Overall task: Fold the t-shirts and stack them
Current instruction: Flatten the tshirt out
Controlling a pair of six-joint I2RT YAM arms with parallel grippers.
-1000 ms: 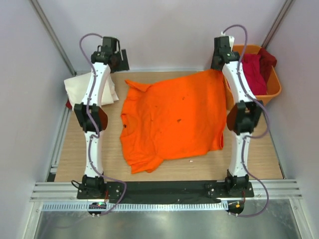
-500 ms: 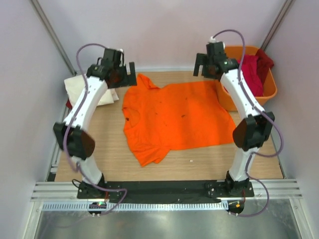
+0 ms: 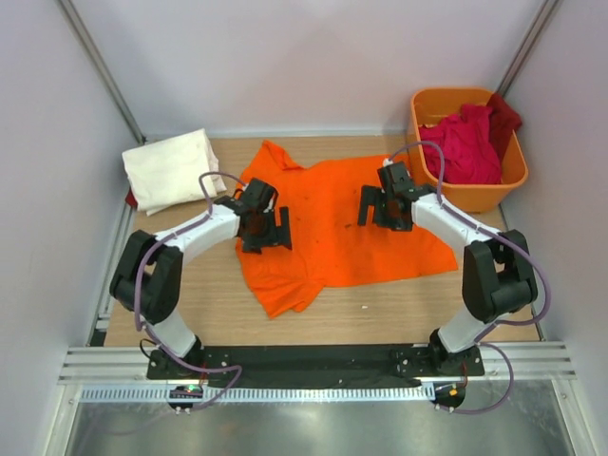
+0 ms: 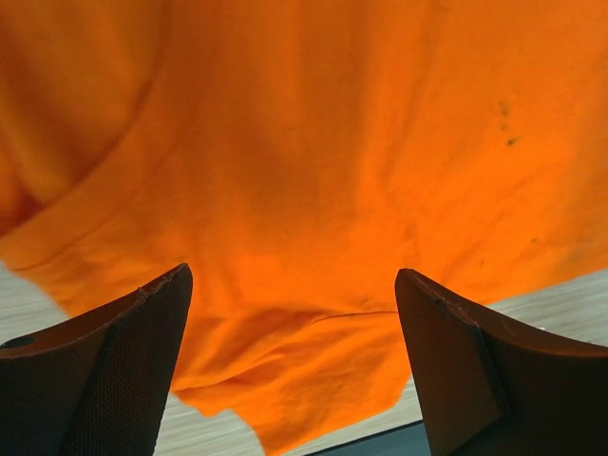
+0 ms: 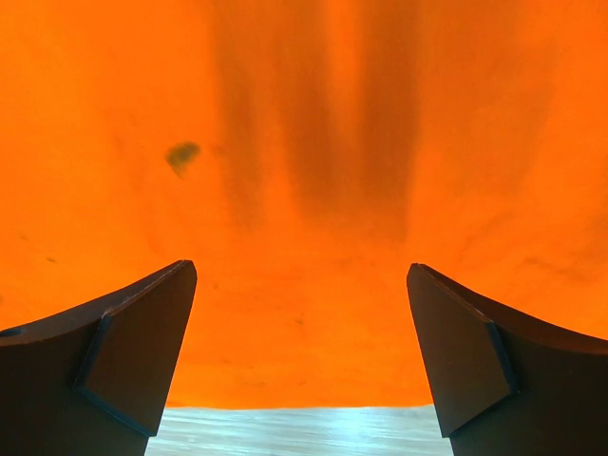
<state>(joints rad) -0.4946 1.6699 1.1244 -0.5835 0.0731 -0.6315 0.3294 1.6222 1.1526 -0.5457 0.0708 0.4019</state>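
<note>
Wooden table [image 3: 218, 313] has bare strips near the front edge and right side. 1 orange t-shirt [image 3: 332, 237] lies spread mid-table, wrinkled, with small dark spots. Left gripper [image 3: 266, 228] and right gripper [image 3: 383, 207] hang over it, jaws wide, holding nothing. Cream t-shirt [image 3: 171, 169] sits folded far left. Crimson t-shirts [image 3: 465, 152] fill the tub [image 3: 513, 179]. All the views show the hem on the wood.

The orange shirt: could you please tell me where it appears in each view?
Top external: shirt spread flat mid-table.
Left wrist: fills most of the frame; its edge runs along the bottom.
Right wrist: fills nearly everything.
Shared landmark: bare table wood beside the shirt's edge.
</note>
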